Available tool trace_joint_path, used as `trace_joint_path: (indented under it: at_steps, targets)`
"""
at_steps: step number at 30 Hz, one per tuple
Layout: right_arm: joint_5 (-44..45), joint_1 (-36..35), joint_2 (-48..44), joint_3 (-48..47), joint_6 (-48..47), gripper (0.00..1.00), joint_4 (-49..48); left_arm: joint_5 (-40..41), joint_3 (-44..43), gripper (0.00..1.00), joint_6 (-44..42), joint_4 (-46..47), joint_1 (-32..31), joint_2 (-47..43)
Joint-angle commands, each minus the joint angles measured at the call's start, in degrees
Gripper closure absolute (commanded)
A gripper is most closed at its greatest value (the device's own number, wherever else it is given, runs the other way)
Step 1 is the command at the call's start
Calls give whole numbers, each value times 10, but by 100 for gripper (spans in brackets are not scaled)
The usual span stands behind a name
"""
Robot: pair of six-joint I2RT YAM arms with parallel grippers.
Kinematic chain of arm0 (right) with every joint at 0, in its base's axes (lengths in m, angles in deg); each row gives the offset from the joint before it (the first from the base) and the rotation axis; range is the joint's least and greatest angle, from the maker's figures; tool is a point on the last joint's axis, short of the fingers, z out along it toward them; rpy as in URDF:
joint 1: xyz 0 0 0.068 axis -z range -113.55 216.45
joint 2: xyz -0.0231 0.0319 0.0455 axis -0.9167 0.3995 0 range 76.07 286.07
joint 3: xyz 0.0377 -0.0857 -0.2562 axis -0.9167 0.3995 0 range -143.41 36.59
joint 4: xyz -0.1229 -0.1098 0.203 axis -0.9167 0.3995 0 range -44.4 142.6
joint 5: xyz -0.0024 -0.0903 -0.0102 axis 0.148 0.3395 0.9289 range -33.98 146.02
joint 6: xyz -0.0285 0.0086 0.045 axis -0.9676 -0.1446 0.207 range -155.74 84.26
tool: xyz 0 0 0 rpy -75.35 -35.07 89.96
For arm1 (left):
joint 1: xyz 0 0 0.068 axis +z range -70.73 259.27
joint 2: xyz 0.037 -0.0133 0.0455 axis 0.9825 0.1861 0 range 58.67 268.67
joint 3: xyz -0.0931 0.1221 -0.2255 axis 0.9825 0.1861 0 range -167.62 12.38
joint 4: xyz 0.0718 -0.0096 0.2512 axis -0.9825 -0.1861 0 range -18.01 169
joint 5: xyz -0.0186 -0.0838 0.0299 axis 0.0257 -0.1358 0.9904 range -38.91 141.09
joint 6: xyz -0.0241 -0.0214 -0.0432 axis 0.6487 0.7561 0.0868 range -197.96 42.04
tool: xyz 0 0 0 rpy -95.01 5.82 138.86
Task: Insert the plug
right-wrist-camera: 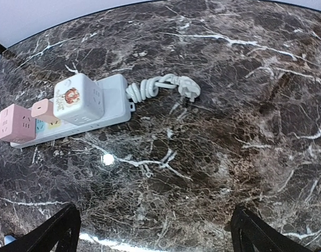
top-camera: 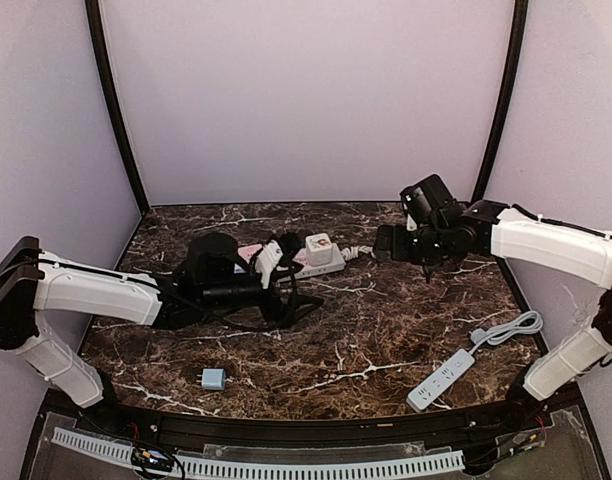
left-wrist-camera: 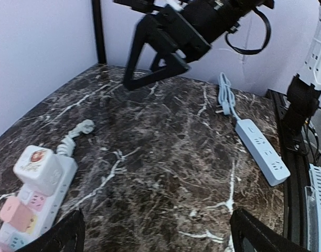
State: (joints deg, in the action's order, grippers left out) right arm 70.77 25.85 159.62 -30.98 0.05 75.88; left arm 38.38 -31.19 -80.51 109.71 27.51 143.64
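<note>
Right claw [right-wrist-camera: 156, 233] spread, white plug [right-wrist-camera: 79, 100] well apart

The tabletop [right-wrist-camera: 228, 131] presents as dark marble-look stone with white veins, polished smooth, with a glossy glare spot. The power strip [right-wrist-camera: 116, 93], at twelve o'clock on the table, is smooth white plastic and carries a glossy white cube adapter [right-wrist-camera: 79, 98] and a matt pink plug [right-wrist-camera: 16, 123]. The second strip [top-camera: 441, 379], at four o'clock, is smooth white plastic.

L pincer [left-wrist-camera: 160, 233] spread wide; cube adapter [left-wrist-camera: 39, 168] sits on strip [left-wrist-camera: 68, 169] at left, 2nd strip [left-wrist-camera: 260, 149] right.
</note>
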Motion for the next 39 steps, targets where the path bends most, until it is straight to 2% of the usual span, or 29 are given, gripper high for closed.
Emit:
trace_joint_path:
  at_steps: [1,6,10,11,20,25,28,30,31,35,37,39]
  targets:
    - [55,4,-63,47,51,1,-45,-13,-62,4,-11,-52,-73,59]
    - [96,3,-134,96,78,1,-41,-5,-168,5,3,-82,-145,182]
    - [109,3,-181,126,91,1,-35,45,-261,7,-11,-139,-201,269]
    - [118,4,-206,139,93,1,-27,69,-309,8,-8,-151,-226,301]
    - [123,3,-288,174,92,1,-13,144,-486,9,-4,-242,-286,452]
    - [122,4,-312,187,88,1,-13,160,-545,13,8,-267,-299,511]
    - [120,4,-323,191,87,1,-13,178,-576,19,6,-277,-306,536]
    - [119,3,-328,194,86,1,-14,190,-584,30,5,-278,-308,544]
    - [119,3,-330,195,86,1,-14,198,-586,38,6,-277,-308,545]
    - [116,3,-336,199,84,1,-13,212,-587,58,10,-272,-309,549]
    - [113,4,-337,199,84,1,-13,221,-586,66,11,-274,-309,548]
    - [110,3,-337,200,83,2,-13,237,-577,68,12,-274,-309,541]
